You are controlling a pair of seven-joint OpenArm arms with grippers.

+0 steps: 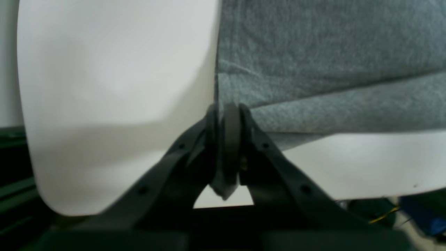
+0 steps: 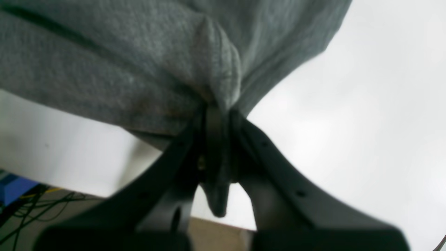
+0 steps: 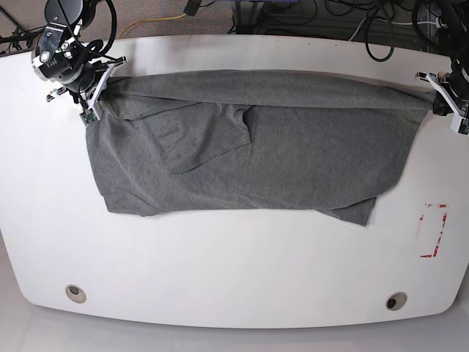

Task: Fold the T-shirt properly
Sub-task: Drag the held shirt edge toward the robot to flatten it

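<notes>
the white table [image 3: 234, 271] carries the grey t-shirt [image 3: 293, 154] and red markings [image 3: 434, 231].

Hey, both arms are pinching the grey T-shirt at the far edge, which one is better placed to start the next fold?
Neither clearly; probably both together. The left gripper and right gripper each clamp an opposite end of the T-shirt along its far edge, the fabric stretched between them, so one moving alone would likely skew the fold.
</notes>
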